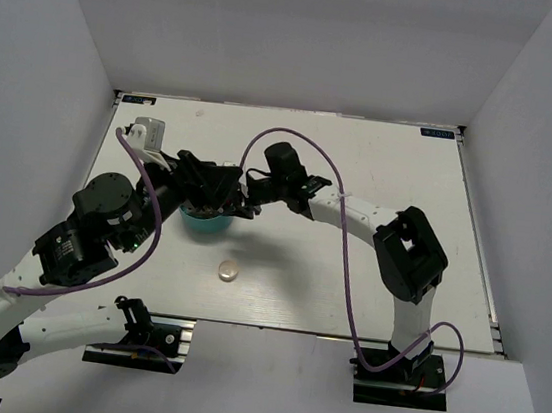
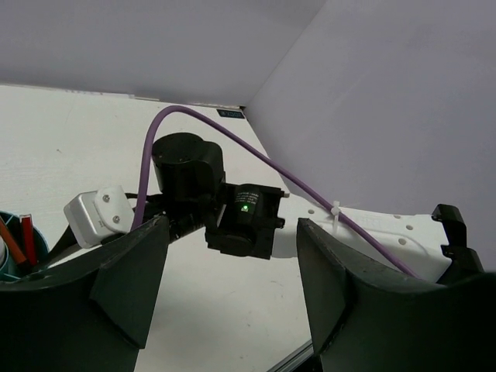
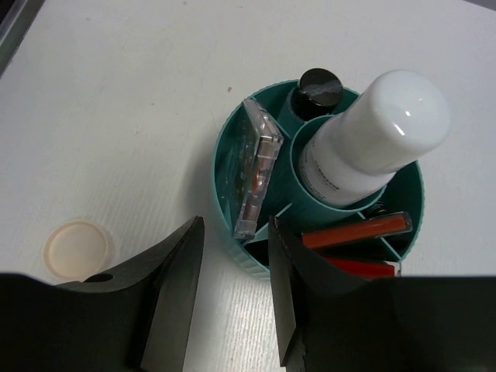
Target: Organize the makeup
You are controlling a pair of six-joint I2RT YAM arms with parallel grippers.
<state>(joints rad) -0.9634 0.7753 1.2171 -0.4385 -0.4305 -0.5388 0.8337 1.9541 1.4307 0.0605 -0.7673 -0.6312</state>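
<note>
Right fingers (image 3: 167, 298) just beside palette (image 3: 256, 167)

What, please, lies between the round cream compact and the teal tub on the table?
Nothing: only bare white table separates the round cream compact from the teal tub, as the top external view shows.

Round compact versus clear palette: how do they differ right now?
The compact lies flat on the table, outside the teal tub; the palette stands on edge in a tub compartment. The compact is round, opaque cream; the palette rectangular, see-through. Both are thin.
</note>
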